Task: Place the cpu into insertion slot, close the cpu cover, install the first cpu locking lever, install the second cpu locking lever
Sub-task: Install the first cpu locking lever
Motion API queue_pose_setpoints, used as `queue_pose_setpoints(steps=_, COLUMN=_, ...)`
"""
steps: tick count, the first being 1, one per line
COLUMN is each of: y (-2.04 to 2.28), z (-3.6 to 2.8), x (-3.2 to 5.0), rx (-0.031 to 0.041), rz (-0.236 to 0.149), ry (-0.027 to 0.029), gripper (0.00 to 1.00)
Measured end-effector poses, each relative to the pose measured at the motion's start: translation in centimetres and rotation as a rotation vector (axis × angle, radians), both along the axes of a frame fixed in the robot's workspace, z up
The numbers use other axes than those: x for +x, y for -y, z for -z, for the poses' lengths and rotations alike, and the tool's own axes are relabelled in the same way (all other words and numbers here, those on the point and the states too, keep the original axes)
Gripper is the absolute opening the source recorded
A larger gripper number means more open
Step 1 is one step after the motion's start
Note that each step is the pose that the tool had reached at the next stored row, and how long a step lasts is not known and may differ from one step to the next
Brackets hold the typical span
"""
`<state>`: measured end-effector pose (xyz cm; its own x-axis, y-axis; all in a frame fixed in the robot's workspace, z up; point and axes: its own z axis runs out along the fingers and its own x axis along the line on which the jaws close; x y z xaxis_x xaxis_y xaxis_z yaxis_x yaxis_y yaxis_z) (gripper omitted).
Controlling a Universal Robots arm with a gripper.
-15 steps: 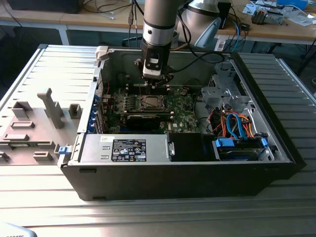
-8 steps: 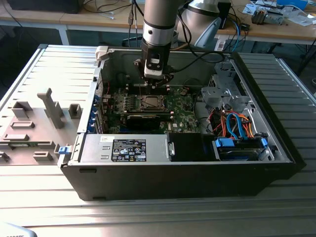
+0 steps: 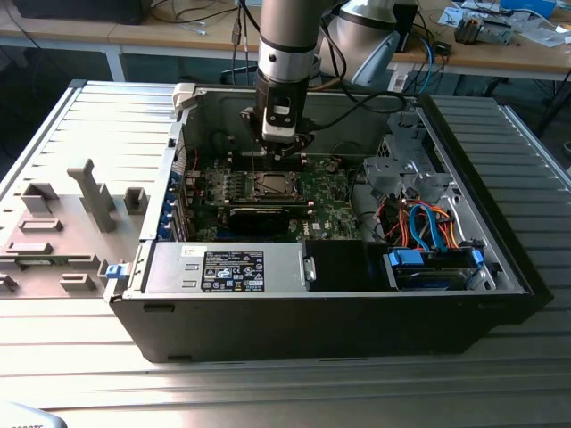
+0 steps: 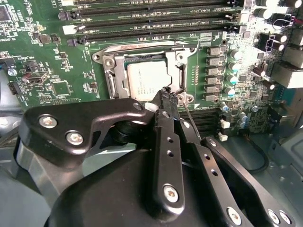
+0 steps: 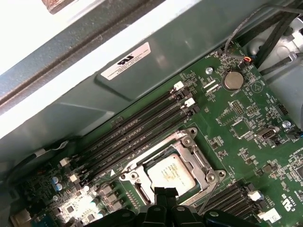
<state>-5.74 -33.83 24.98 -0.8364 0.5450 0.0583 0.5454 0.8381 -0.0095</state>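
Note:
The cpu (image 4: 147, 80) (image 5: 170, 172) lies flat in the insertion slot (image 3: 272, 185), its pale silver top showing through the window of the cpu cover (image 4: 112, 71) (image 5: 199, 160), which lies down over it. My gripper (image 4: 168, 97) (image 5: 165, 193) (image 3: 281, 150) hovers at one edge of the socket with its black fingertips pressed together. A thin wire locking lever (image 4: 191, 120) (image 5: 204, 202) slants away from the socket right beside those tips; whether they touch it I cannot tell. Another lever rod (image 4: 142, 47) runs along the socket's side by the memory slots.
The green motherboard (image 3: 321, 192) sits deep in an open black computer case (image 3: 500, 259). Long black memory slots (image 4: 156, 21) (image 5: 137, 130) flank the socket. A long black card (image 3: 259, 214), a power supply (image 3: 223, 267) and a drive bay with coloured cables (image 3: 428, 227) crowd the nearer side.

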Motion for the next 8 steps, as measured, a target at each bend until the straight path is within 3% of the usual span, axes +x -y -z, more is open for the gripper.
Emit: queue_pose_setpoints(steps=8, y=0.00, z=0.00, x=0.00, rx=0.0000, rz=-0.021, ry=0.0000, gripper=0.11)
